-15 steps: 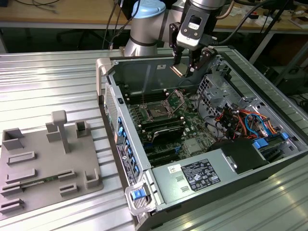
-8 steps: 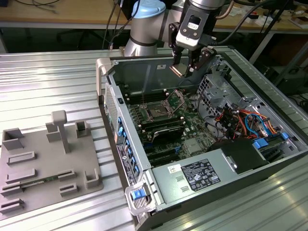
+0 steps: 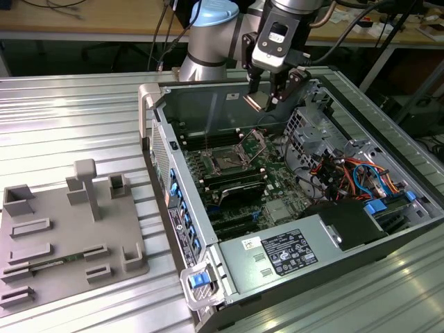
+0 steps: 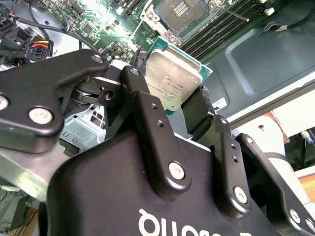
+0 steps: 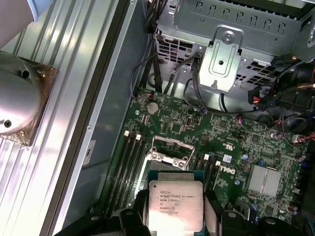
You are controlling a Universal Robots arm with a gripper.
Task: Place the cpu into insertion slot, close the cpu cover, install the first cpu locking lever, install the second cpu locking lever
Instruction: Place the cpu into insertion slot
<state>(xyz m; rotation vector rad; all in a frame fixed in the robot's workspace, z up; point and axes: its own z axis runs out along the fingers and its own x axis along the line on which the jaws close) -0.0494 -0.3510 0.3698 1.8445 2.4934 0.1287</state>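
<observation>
My gripper [image 3: 267, 97] hangs above the open computer case, shut on the cpu [image 3: 258, 103]. Both wrist views show the cpu [image 4: 172, 81] [image 5: 175, 204] as a silver-grey square with a green rim, clamped on two opposite edges between my black fingers [image 4: 147, 115]. The insertion slot [image 3: 225, 161] [image 4: 181, 11] lies on the green board below it, dark inside a silvery rim and with nothing in it. The cpu cover [image 3: 253, 142] [image 5: 170, 149] stands swung up at the slot's far edge. A thin wire lever [image 4: 232, 12] sticks out beside the slot.
Long black memory slots [image 3: 236, 184] flank the socket. A metal drive cage [image 3: 326, 132] and coloured cables [image 3: 350, 170] fill the case on the exterior view's right. The grey white-labelled box [image 3: 291, 251] sits at the case's near end. A grey fixture plate [image 3: 69, 236] lies on the table.
</observation>
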